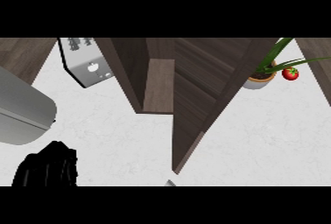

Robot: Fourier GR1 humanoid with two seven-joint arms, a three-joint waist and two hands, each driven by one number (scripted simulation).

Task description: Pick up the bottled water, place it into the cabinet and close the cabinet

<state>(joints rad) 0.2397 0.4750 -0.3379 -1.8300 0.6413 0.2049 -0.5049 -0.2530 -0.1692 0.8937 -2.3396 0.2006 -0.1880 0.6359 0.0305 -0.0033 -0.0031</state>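
Bottled water cannot be made out in the head view, so where it lies and which way its long axis points cannot be told. The cabinet (129, 70) stands at the counter's (258, 131) far edge with a shelf board (159, 87) showing inside, and its door (197, 105) swings out toward the near edge. The left hand (47, 167) sits at the near left corner (a dark bunched shape; whether it holds anything cannot be told). A toaster (85, 61) stands left of the cabinet. A potted plant (261, 79) and a tomato (290, 73) stand to its right, near the far edge.
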